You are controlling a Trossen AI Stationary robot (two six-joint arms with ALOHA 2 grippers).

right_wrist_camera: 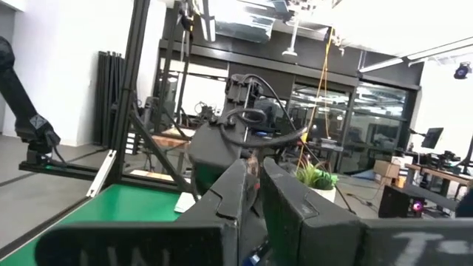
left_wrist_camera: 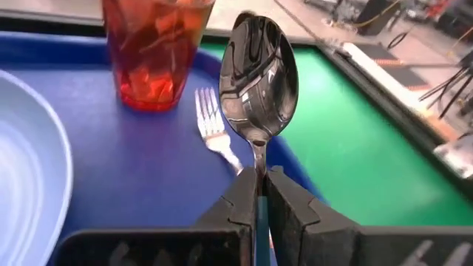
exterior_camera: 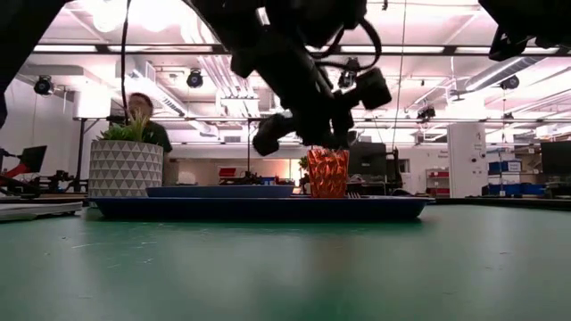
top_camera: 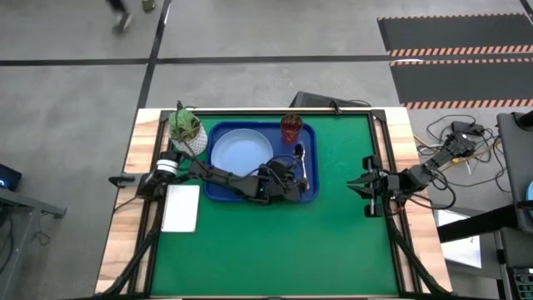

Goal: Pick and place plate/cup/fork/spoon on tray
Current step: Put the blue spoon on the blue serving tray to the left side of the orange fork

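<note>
Fingers (left_wrist_camera: 236,210) of the left gripper (left_wrist_camera: 260,193) are closed on the thin neck of the spoon (left_wrist_camera: 259,77), just below its silver bowl, and the spoon is held above the right part of the tray (top_camera: 310,193). Its handle is seen between the fingers. The fork (left_wrist_camera: 214,133) is seen lying on the tray floor just under the spoon, near the tray's right rim. The cup (left_wrist_camera: 151,52) stands upright at the far right corner of the tray, and the plate (top_camera: 241,152) lies flat on the tray's left half.

The spoon is judged to be light and stiff, with smooth metal that can slip or turn between the fingers, so the hold on the narrow neck should be kept firm until the spoon is low over the tray. The cup looks light and easy to tip, and it should be kept clear of.

The right gripper (top_camera: 363,185) waits near the right edge of the table, well apart from the tray; its fingers appear nearly closed on nothing.

The tray rests on a green mat (top_camera: 275,250) covering the table. A white pot with a plant (top_camera: 186,129) stands at the tray's far left corner, and a white sheet (top_camera: 181,208) lies near the table's left edge. Behind the table a large lit workshop room is seen, with a person (exterior_camera: 143,116) partly hidden by the pot.
</note>
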